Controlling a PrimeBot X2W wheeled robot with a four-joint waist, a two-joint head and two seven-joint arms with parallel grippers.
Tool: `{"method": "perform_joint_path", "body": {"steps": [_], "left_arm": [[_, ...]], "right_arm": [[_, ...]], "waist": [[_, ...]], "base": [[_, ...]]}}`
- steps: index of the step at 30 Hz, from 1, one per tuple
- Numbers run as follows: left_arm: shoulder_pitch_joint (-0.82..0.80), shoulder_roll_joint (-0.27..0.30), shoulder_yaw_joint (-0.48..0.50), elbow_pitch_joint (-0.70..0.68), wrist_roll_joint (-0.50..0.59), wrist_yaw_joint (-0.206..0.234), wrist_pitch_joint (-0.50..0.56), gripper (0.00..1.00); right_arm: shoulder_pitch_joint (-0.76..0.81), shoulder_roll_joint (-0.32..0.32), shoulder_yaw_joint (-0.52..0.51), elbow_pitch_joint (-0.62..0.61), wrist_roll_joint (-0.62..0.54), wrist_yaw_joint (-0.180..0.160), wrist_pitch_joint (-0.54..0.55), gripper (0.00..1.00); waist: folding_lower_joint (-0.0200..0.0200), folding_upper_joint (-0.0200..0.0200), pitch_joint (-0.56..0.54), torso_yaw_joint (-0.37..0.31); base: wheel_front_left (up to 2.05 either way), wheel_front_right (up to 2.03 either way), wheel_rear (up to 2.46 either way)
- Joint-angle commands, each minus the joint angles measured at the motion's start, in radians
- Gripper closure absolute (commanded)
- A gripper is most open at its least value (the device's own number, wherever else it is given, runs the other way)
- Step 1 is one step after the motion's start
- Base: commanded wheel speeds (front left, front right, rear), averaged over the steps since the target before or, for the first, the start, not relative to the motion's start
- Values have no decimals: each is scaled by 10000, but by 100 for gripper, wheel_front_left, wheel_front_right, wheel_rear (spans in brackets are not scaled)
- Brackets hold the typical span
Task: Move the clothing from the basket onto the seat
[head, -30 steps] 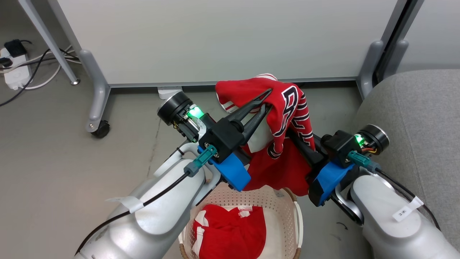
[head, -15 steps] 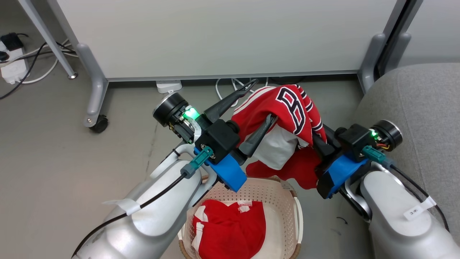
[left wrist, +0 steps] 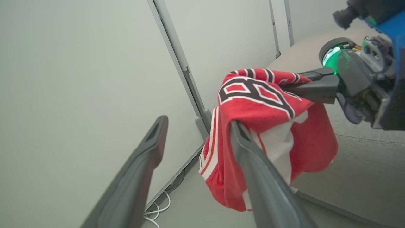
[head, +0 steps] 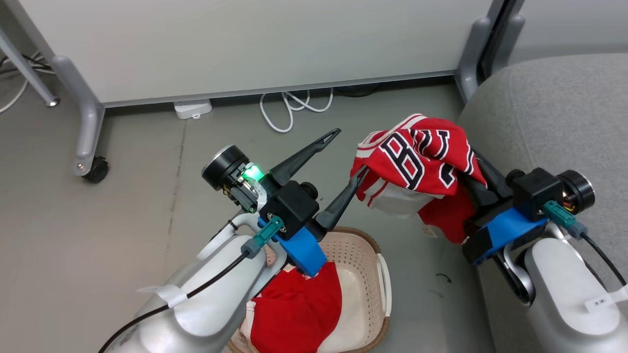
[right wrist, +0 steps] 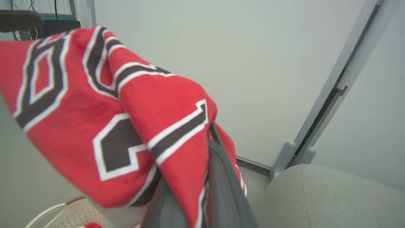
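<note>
Jersey aloft between basket and seat, the first of two garments to cross.
Bunched with its black lettering upward, it hangs from the right gripper, whose fingers pinch a fold of the cloth, just beside the cushion's near edge but not over it. The left gripper is spread wide and grips nothing, though one fingertip touches the jersey's striped hem. The plainer red piece lies in the basket under the left arm. The step in hand looks like the carry across. Next, the right arm needs to reach over the cushion, clear of that left fingertip so the hem does not snag, then part its fingers.
</note>
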Motion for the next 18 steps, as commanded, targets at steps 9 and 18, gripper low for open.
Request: {"method": "perform_joint_path", "body": {"steps": [9, 18], "left_arm": [[269, 162, -40, -120, 22, -26, -48, 0], [314, 240, -196, -156, 0, -63, -48, 0]], "right_arm": [[363, 253, -923, -541, -356, 5, -38, 100], [687, 476, -1423, -945, -491, 5, -38, 100]], "waist": [[0, 0, 429, -1104], [0, 0, 563, -2154]], "base": [[0, 0, 0], [0, 0, 0]]}}
